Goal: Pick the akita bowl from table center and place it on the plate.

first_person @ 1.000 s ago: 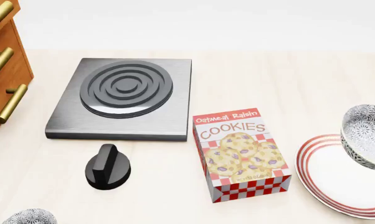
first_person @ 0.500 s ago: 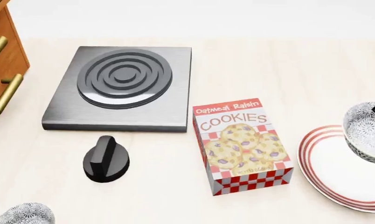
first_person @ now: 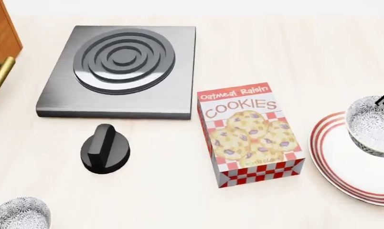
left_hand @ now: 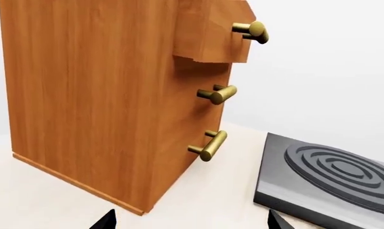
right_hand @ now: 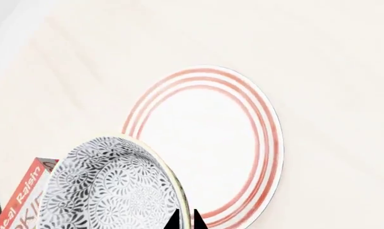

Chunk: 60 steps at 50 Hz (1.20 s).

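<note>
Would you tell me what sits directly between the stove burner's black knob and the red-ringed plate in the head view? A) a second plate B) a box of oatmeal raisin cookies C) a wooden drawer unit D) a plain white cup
B: the cookie box stands on the table between the black knob and the plate.

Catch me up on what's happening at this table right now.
The right gripper has its fingers clamped on the rim of the akita bowl and holds it over the red-ringed plate; whether the bowl touches the plate is unclear. The left gripper is open and idle near the wooden drawer cabinet. A second patterned bowl, a cookie box, a black knob and a burner plate sit untouched.
</note>
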### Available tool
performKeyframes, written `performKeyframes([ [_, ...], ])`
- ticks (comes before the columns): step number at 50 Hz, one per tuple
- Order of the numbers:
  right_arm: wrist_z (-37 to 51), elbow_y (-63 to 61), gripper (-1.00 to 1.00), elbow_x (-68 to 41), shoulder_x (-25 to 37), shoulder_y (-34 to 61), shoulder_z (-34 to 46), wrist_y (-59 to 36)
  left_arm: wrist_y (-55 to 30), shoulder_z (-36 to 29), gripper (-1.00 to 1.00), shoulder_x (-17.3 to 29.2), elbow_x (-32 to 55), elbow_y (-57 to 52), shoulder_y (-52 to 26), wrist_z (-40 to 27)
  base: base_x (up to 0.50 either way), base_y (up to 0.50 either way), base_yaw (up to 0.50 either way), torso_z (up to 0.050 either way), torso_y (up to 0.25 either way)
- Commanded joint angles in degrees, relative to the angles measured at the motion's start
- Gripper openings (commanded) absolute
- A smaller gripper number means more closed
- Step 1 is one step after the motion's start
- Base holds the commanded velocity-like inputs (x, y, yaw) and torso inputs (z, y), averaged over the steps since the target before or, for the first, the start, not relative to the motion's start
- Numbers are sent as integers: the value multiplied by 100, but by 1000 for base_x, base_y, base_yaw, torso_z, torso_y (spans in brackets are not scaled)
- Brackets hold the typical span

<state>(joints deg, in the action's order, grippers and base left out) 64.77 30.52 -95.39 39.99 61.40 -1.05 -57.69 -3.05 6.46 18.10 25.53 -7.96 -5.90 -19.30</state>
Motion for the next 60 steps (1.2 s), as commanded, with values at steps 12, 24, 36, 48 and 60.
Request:
performKeyframes([
  [12,-328,120,-100,155,-42,147,70,128,35,27,100,22,105,41,21,1,0,0,0,0,-125],
  [24,-378,102,-100,168,-33,175,65,174,32,-3,100,14,114,51,0,-32,0,0,0,0,-75],
  [36,-837,690,-100,423,-112,320,172,400,-21,23,100,43,200,11,-16,-64,0,0,0,0,0],
  [48,-1490,1533,-100,894,-179,539,451,700,-18,42,100,68,240,-43,16,-81,0,0,0,0,0],
  [60,-1648,1725,-100,957,-108,488,420,858,-34,44,100,93,282,-124,59,-102,0,0,0,0,0],
])
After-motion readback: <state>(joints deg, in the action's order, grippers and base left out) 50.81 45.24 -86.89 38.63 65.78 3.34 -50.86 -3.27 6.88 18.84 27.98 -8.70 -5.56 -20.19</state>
